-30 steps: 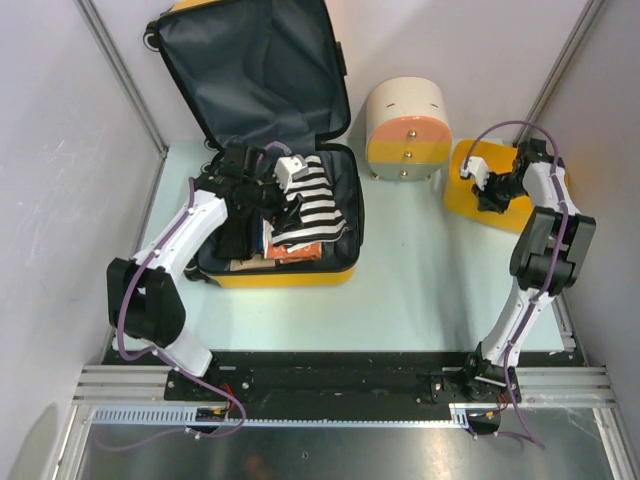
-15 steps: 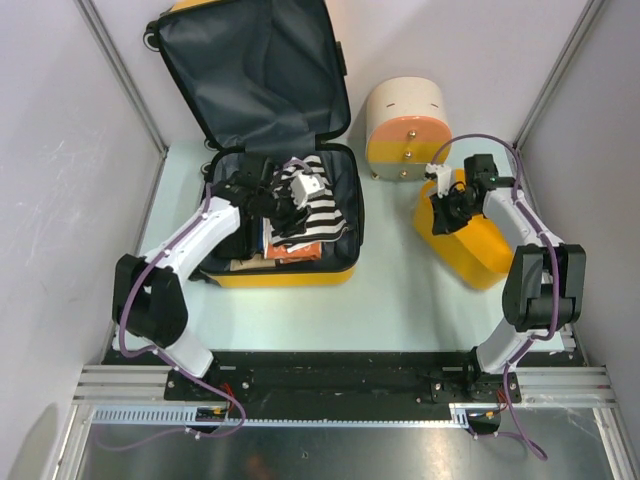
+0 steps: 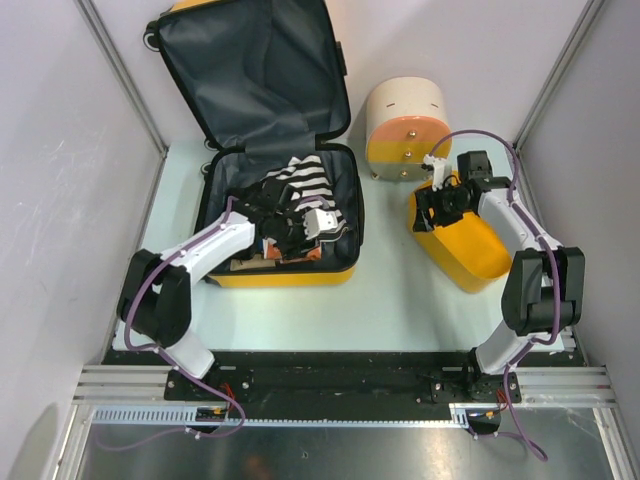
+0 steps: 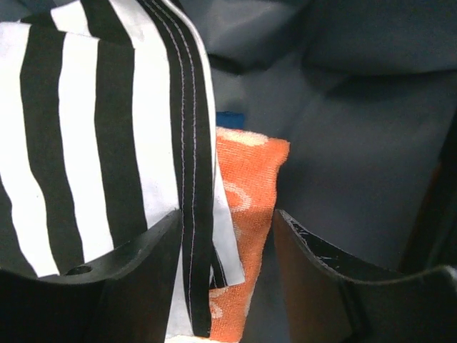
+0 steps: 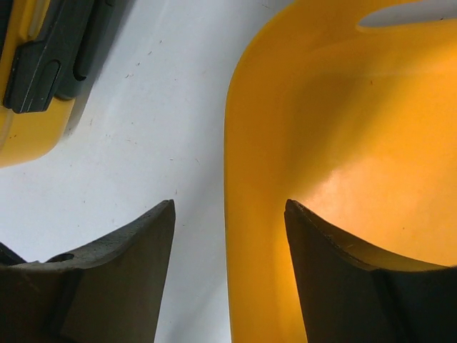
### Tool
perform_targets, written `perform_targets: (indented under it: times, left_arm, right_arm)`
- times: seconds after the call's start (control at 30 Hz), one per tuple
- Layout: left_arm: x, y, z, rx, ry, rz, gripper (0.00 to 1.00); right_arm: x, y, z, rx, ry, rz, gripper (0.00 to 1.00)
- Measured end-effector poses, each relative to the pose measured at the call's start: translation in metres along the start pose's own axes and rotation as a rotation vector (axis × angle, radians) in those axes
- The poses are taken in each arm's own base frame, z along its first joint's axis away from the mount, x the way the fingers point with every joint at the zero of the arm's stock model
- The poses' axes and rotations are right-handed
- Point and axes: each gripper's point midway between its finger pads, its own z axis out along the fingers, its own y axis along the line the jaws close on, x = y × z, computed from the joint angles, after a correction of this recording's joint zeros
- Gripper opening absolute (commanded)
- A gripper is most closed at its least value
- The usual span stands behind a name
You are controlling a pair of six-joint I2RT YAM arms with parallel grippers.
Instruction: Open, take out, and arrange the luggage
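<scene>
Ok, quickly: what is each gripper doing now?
Left gripper: open, around the edge of the black-and-white striped cloth.
Right gripper: open, straddling the rim of the yellow plastic basket.

Yellow luggage (image 3: 290,277), black-and-white striped cloth (image 4: 86,143), orange towel (image 4: 246,186), yellow basket (image 3: 470,250), cream-and-pink box (image 3: 405,110).

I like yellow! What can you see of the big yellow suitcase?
The suitcase is a yellow hard shell, lying open on the table's left. Its lid stands up at the back, lined with dark grey fabric, with black wheels at its top corner. Inside lie a black-and-white striped cloth and an orange cloth. The open left hand reaches in, straddling the striped cloth's edge.
</scene>
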Motion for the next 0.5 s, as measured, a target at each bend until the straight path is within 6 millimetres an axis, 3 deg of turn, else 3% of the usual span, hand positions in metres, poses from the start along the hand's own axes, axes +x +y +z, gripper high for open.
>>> perform_targets:
  times: [0.3,0.4,0.5]
  left_arm:
    - [0.002,0.013,0.004,-0.050,0.013,0.041,0.40]
    - [0.003,0.016,0.004,-0.060,0.017,0.056,0.40]
    - [0.005,0.020,0.006,-0.076,0.025,0.062,0.49]
  right_arm:
    - [-0.003,0.000,-0.004,-0.006,-0.015,0.000,0.68]
    - [-0.004,0.001,-0.006,-0.010,-0.018,-0.002,0.68]
    - [-0.006,0.003,-0.008,-0.013,-0.027,-0.010,0.69]
